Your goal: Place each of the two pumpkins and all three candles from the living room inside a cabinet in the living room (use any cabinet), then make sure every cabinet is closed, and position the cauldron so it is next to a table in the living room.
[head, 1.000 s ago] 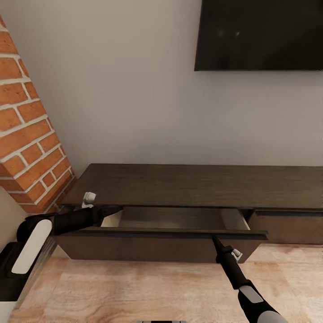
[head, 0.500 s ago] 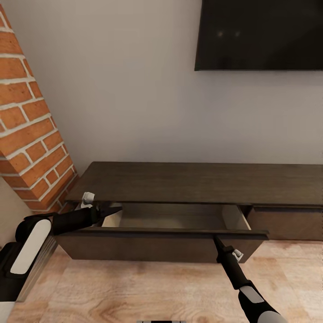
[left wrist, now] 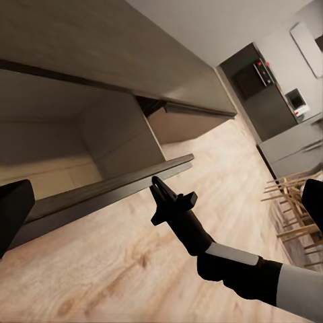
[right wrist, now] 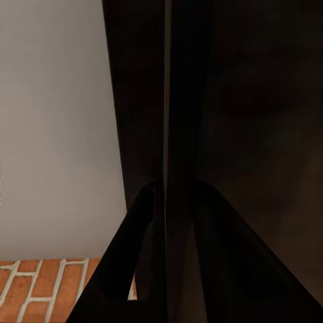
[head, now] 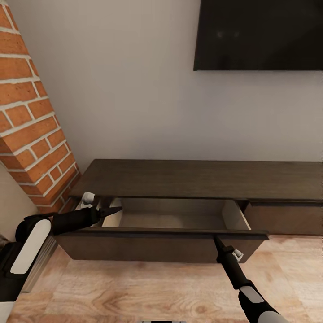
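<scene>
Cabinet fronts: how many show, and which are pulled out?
2. The left front is pulled out, with only the right gripper at its top edge; the right front sits shut. More may lie beyond the frame.

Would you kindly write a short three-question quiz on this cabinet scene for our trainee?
1. True or false: the cabinet's left drawer is pulled open.
2. What grips the drawer front's top edge? A) the right hand B) the left hand C) neither
3. Fill in: on the wall above the cabinet hangs a dark ____.

Key: 1 true. 2 A, its fingers straddle the panel. 3 screen.
</scene>
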